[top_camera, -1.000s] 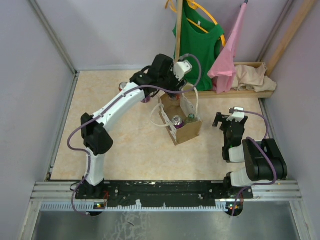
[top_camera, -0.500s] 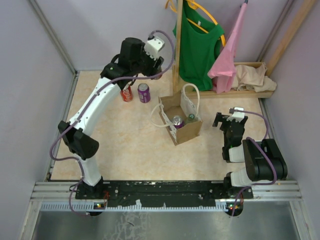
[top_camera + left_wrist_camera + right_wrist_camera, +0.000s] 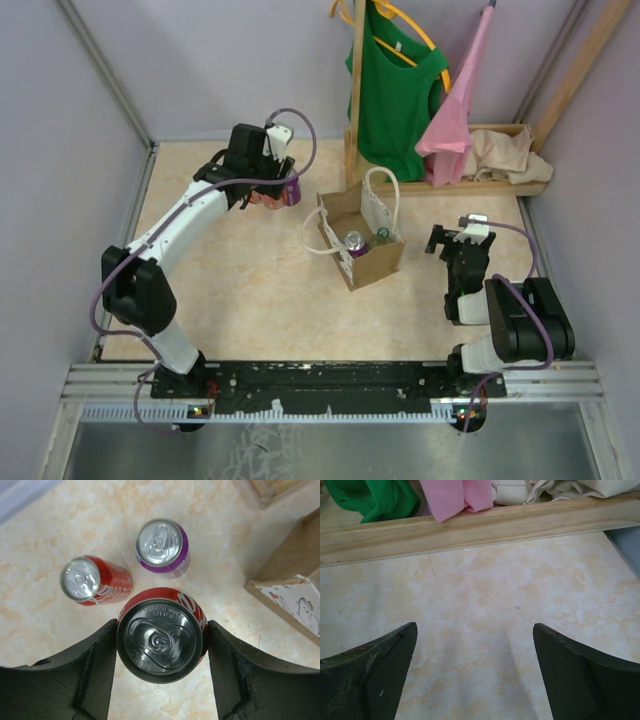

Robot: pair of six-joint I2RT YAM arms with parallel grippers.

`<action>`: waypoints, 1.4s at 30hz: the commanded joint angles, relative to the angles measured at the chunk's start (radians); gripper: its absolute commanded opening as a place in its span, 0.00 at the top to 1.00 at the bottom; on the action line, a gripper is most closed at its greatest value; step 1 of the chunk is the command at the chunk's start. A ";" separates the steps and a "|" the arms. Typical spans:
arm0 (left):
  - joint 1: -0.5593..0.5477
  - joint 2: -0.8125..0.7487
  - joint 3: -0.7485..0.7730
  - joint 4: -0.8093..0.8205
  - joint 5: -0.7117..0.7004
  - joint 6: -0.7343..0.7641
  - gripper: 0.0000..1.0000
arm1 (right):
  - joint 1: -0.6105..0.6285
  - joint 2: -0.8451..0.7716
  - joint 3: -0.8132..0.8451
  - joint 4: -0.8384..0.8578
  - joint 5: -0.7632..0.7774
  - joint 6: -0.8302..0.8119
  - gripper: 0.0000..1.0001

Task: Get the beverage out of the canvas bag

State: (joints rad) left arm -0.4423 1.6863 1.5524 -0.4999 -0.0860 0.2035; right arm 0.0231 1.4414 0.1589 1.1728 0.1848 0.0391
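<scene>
The tan canvas bag (image 3: 372, 262) with white rope handles stands mid-table; its corner also shows in the left wrist view (image 3: 292, 562). A purple-topped can (image 3: 353, 240) and a green bottle top (image 3: 382, 235) sit inside it. My left gripper (image 3: 264, 190) is left of the bag, shut on a red can with a dark lid (image 3: 161, 635), held tilted well above the floor. Right beyond it stand a red can (image 3: 92, 582) and a purple can (image 3: 162, 547). My right gripper (image 3: 456, 240) is open and empty over bare floor (image 3: 474, 630), right of the bag.
A wooden rack (image 3: 355, 90) with a green shirt (image 3: 395, 85) and a pink cloth (image 3: 455, 110) stands behind the bag. Its wooden base rail (image 3: 480, 527) holds a beige cloth heap (image 3: 510, 155). Grey walls enclose the table.
My left arm has swung from over the bag to the back left and come down a little towards the two standing cans, with the red can in its jaws. The right arm has not moved.
</scene>
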 commanded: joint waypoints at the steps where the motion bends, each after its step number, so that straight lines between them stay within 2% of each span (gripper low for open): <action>1: 0.010 -0.046 -0.059 0.152 -0.072 -0.039 1.00 | -0.002 0.000 0.021 0.042 0.001 0.008 0.01; 6: 0.030 -0.026 -0.142 0.182 -0.137 -0.060 1.00 | -0.002 0.001 0.020 0.044 0.000 0.008 0.01; 14: 0.082 -0.079 -0.318 0.342 -0.091 -0.115 1.00 | -0.002 0.001 0.021 0.044 0.000 0.008 0.01; 29: 0.079 -0.032 -0.287 0.383 0.122 -0.133 1.00 | 0.000 0.001 0.021 0.044 0.000 0.007 0.01; 42: 0.043 0.049 -0.200 0.322 0.157 -0.111 1.00 | -0.002 0.000 0.021 0.044 0.000 0.008 0.01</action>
State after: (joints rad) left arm -0.3824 1.7271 1.2915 -0.2119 0.0448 0.0826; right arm 0.0231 1.4414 0.1589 1.1728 0.1848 0.0391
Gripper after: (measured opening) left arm 0.702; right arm 0.990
